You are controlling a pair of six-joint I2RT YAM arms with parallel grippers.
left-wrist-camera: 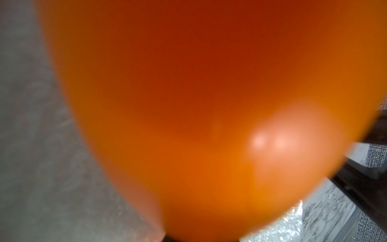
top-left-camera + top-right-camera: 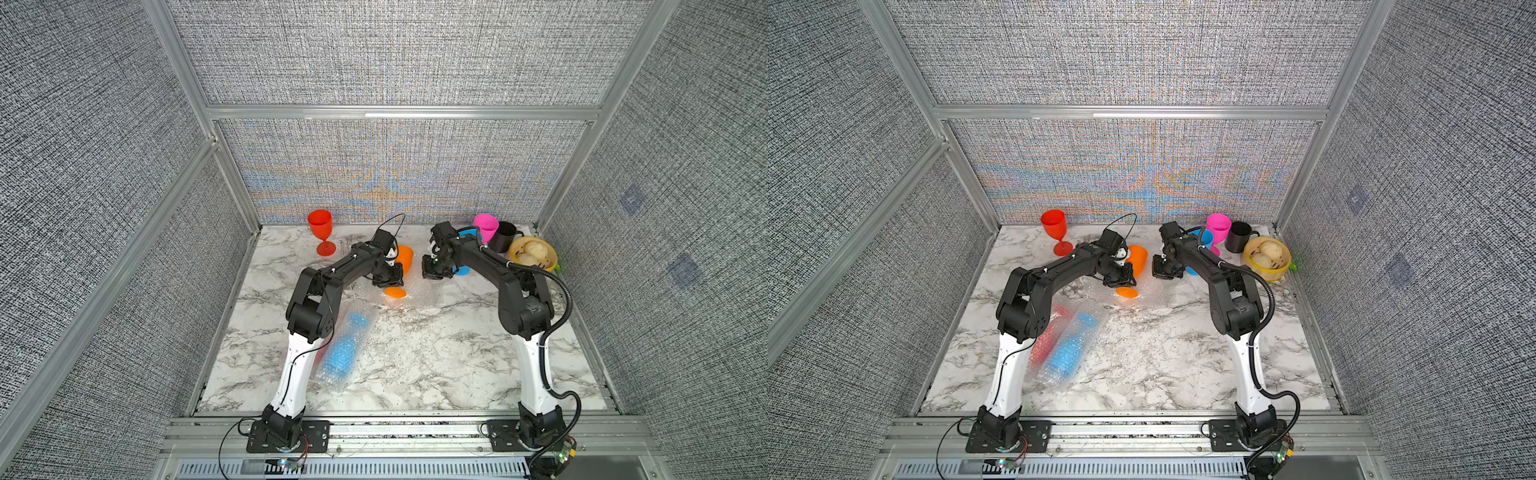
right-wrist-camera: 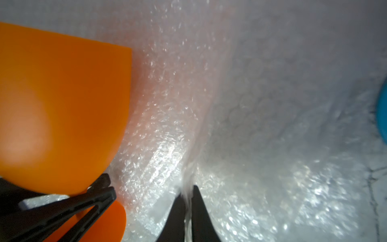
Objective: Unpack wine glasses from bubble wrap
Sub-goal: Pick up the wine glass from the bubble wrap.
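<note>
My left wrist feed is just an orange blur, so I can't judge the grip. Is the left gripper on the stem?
Observer: Yes, the left gripper is shut on the stem of the orange goblet, between bowl and foot.
Operator: Is the wrap off?
Observer: Off; the right gripper pinches the loose bubble wrap beside it.
Operator: Any others wrapped?
Observer: A wrapped blue goblet and a wrapped red goblet lie near the left arm.

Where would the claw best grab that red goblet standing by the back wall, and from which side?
Its stem, approached level from the front, the arms' side. The red goblet stands upright on its round foot near the back wall, so behind is cramped. The thin stem probably suits a narrow claw better than the wide bowl.
</note>
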